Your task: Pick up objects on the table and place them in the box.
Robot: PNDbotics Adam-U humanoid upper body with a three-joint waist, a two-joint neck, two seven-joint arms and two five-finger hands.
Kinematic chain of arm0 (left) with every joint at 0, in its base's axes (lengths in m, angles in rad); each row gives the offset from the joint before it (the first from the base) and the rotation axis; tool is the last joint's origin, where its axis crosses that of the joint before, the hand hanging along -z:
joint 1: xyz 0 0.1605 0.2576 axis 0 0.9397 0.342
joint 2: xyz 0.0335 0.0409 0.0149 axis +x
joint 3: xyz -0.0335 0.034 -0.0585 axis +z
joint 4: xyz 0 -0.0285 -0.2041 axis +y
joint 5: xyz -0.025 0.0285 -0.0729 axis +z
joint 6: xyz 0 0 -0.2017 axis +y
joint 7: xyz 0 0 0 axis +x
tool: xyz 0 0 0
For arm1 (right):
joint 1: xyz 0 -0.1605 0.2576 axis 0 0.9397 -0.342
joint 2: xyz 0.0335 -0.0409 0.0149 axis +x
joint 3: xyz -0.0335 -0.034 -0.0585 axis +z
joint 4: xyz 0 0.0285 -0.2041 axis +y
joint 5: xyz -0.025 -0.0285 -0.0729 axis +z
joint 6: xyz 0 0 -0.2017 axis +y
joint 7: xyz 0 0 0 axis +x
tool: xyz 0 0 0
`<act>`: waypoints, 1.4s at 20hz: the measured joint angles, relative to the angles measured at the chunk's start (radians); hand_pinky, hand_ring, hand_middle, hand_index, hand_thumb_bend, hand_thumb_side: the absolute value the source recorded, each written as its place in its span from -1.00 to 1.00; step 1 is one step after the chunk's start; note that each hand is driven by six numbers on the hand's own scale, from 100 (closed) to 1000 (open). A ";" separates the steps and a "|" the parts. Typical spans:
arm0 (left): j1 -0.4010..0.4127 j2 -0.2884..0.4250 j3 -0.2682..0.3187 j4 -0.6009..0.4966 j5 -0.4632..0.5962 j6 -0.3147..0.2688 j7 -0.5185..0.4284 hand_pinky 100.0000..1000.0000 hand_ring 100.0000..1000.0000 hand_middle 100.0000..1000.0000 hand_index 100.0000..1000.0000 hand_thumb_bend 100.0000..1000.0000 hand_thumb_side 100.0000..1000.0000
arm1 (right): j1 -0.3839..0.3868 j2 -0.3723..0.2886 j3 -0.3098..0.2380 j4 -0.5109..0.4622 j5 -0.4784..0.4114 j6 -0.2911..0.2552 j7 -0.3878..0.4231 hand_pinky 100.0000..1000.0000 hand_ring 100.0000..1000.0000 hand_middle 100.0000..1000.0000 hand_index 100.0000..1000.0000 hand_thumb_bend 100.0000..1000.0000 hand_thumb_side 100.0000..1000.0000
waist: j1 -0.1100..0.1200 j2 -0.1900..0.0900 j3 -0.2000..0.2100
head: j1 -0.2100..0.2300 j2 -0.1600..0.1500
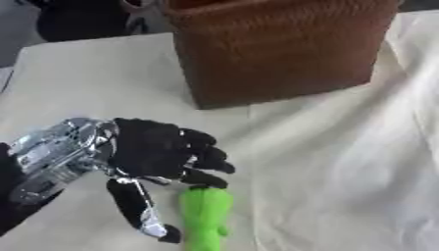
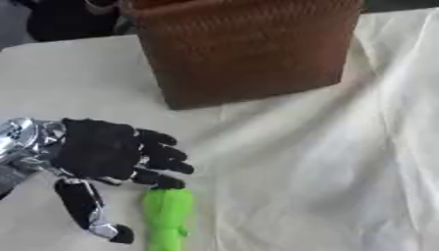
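My left hand (image 1: 150, 149) hovers over the green toy (image 1: 204, 215), fingers half-curled, thumb spread, holding nothing. I'd lower, straddle its top end, then close before lifting to the wicker box (image 1: 274, 54).

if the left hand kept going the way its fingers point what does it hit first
Probably nothing soon. The left hand points toward the robot's right, over bare cloth. The green toy lies just below its fingertips and the wicker basket farther back; depth is unclear.
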 measured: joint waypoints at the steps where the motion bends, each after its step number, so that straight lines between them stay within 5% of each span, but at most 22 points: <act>1: -0.001 -0.002 -0.004 0.000 -0.020 -0.012 0.012 1.00 1.00 1.00 1.00 0.06 0.73 | -0.002 0.000 0.000 0.000 0.000 -0.001 0.001 0.29 0.10 0.33 0.09 -1.00 1.00 | 0.000 0.000 0.000 | 0.000 0.000; 13: -0.033 -0.035 -0.058 0.051 -0.213 -0.118 0.118 1.00 1.00 1.00 1.00 -0.01 0.66 | -0.009 0.000 0.004 0.000 -0.013 -0.008 0.003 0.29 0.10 0.33 0.09 -1.00 1.00 | 0.002 0.001 -0.008 | 0.004 -0.009; 28: -0.056 -0.073 -0.123 0.142 -0.324 -0.206 0.206 1.00 1.00 1.00 1.00 -0.20 0.52 | -0.013 0.000 0.006 0.000 -0.024 -0.011 -0.009 0.29 0.12 0.33 0.09 -1.00 1.00 | 0.008 0.005 -0.027 | 0.014 -0.017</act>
